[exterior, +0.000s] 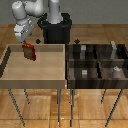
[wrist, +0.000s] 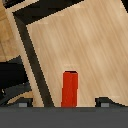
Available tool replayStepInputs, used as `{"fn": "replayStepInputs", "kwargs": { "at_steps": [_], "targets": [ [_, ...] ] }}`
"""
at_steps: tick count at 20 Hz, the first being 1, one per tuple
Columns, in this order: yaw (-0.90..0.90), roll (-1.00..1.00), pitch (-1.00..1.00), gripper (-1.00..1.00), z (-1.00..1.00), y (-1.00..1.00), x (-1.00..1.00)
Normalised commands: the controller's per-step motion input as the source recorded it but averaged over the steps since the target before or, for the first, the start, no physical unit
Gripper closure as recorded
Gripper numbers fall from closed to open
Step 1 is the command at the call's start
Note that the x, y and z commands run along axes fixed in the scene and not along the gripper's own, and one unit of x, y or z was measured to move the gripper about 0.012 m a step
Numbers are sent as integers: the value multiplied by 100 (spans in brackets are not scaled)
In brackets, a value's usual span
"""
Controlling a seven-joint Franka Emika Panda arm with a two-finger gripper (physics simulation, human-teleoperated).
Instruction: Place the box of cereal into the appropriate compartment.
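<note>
Exterior view: the white arm's pincer [exterior: 28, 44] is hanging over the far corner of the large light-wood tray [exterior: 15, 75], on the exterior view's left, and it is open above the small dark red-brown box of cereal [exterior: 30, 52]. The box is standing below the pincer, on the tray's pale floor.

In the wrist view the box of cereal [wrist: 70, 89] is showing as a narrow red upright bar reaching away from the camera, with the two dark fingertips [wrist: 104, 102] of the pincer [wrist: 64, 103] sitting on either side of it at the frame's lower edge. Behind the box, the tray's wood floor and its dark-shadowed wall are filling most of the picture.

On the exterior view's right, just beside the tray, the four-part dark-brown bin [exterior: 70, 70] is standing on thin metal legs. Its far right section, the dark-walled compartment with a tall pale grey slab [exterior: 114, 49], is lying well apart from the box. Other sections are holding small grey blocks.
</note>
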Motion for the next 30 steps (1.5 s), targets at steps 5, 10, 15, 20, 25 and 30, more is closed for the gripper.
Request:
{"fn": "replayStepInputs", "kwargs": {
  "at_steps": [5, 10, 15, 20, 25, 30],
  "targets": [
    [0, 0, 0, -100, 0, 0, 60],
    [0, 0, 0, -100, 0, 0, -40],
    [0, 0, 0, -100, -20, 0, 0],
    [0, 0, 0, -100, -60, 0, -20],
    [0, 0, 0, -100, -60, 0, 0],
    [0, 0, 0, 100, -20, 0, 0]
  ]
}}
